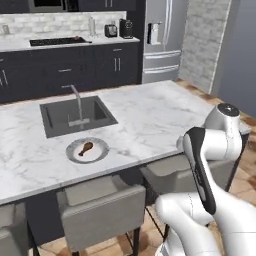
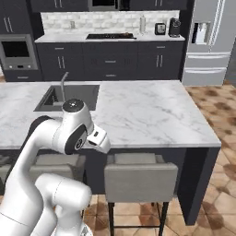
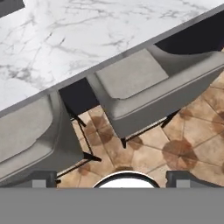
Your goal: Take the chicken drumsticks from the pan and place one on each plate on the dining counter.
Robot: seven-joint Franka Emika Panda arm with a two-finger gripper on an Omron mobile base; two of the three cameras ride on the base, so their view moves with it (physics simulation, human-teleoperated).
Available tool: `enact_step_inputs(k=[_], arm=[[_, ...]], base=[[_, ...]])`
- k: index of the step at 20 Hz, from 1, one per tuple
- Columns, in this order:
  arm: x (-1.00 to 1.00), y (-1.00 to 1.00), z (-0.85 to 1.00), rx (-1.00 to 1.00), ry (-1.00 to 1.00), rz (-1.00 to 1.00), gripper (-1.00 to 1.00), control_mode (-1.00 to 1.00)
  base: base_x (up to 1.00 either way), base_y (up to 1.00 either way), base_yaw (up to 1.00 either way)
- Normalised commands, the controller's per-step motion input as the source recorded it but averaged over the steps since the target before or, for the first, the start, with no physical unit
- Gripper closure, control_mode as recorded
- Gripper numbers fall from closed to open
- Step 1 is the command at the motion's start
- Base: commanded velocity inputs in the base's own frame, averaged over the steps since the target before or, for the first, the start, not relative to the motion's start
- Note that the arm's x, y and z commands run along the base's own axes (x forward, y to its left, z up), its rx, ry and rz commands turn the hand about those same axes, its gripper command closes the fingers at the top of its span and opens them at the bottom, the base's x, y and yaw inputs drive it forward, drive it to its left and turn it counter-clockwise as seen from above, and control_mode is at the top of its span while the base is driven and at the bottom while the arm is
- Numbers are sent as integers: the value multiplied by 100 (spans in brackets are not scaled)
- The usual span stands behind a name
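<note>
Dining island seen from the stool side; one chicken drumstick (image 1: 86, 148) lies on the pale grey-white plate (image 1: 102, 151), which sits on the marble table (image 1: 150, 115) just in front of the sink (image 1: 60, 118); the first delivery therefore appears complete. The gripper (image 3: 113, 183) hangs off the table edge above the grey stools (image 3: 144, 87) and tiled floor, its jaws spread wide and holding nothing. The second drumstick, the pan and the blue plate cannot be made out; something dark lies on the cooktop (image 1: 59, 41) on the rear worktop, too small to identify. Judged step: between deliveries, arm drawn clear of the island. The next move likely calls for driving the base round to the cooktop, locating the pan, and lowering the open jaws over the remaining piece.
</note>
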Motion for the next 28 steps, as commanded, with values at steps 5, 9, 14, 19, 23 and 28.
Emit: enact_step_inputs(k=[5, 9, 14, 19, 23, 28], arm=[[0, 0, 0, 0, 0, 0, -100, 100], [0, 0, 0, 0, 0, 0, -100, 100], [0, 0, 0, 0, 0, 0, -100, 100], [0, 0, 0, 0, 0, 0, -100, 100], [0, 0, 0, 0, 0, 0, -100, 100], [0, 0, 0, 0, 0, 0, -100, 100]], base=[[31, -94, -5], [51, -91, 0], [53, -91, 0], [54, -93, 0], [50, -95, 0], [53, -93, 0]])
